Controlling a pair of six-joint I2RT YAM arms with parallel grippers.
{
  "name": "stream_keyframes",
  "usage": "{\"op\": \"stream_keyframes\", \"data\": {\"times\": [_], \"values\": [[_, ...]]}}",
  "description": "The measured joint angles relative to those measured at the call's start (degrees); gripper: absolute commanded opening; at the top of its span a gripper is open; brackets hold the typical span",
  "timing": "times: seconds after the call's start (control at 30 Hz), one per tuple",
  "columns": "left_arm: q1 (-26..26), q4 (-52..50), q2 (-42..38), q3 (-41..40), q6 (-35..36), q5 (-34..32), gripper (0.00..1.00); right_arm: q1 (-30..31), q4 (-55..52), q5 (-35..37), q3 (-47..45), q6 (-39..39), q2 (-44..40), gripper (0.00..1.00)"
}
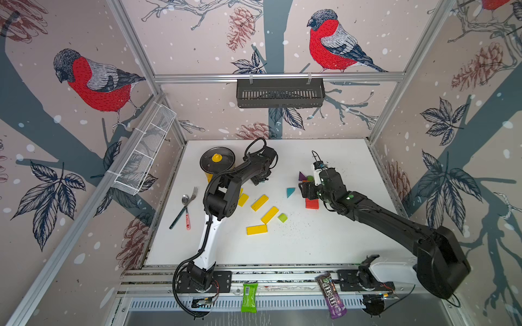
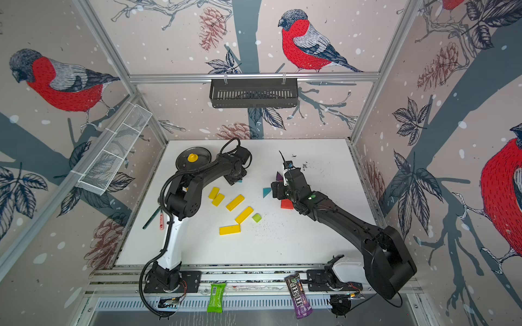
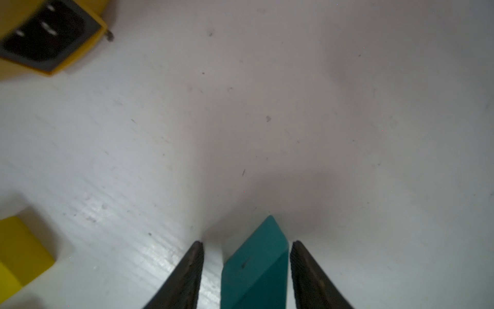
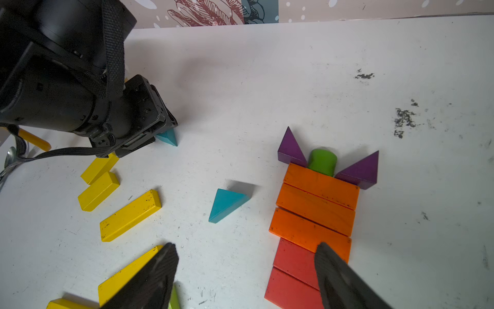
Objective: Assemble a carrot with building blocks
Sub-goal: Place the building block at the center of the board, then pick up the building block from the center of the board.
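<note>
The carrot lies flat on the white table: orange bars [image 4: 318,203] above red bars [image 4: 294,267], with a green piece [image 4: 322,160] between two purple triangles [image 4: 290,149] at its top. My right gripper [image 4: 246,248] hovers open and empty beside the red bars. My left gripper [image 3: 246,243] straddles a teal triangle [image 3: 254,262] resting on the table; one finger stands clear of it, the other is close against it. A second teal triangle [image 4: 226,204] lies loose left of the carrot. Several yellow bars [image 1: 260,202] and a lime cube [image 1: 282,217] are scattered mid-table.
A yellow pot with a dark lid [image 1: 217,162] stands at the back left, close behind the left arm. A fork and spoon [image 1: 185,207] lie at the left edge. Dark crumbs [image 4: 403,117] dot the table right of the carrot. Candy packets [image 1: 249,297] hang off the front rail.
</note>
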Motion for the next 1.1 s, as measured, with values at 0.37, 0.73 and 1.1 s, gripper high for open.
{"op": "stream_keyframes", "data": {"times": [0.37,0.73,1.1], "values": [[-0.1,1.7,-12.7,-5.6,5.4,-0.4,0.69,0.1,0.0,1.5,-0.3,-0.4,-0.6,1.00],[-0.1,15.7,-43.1,-24.1,22.5,-3.1,0.96,-1.6,7.0,5.5,-8.3,0.0,-11.8,0.66],[5.0,51.5,-65.7,-55.0,33.9,-3.3,0.97,12.6,5.3,4.6,-2.0,-5.8,0.3,0.45]]}}
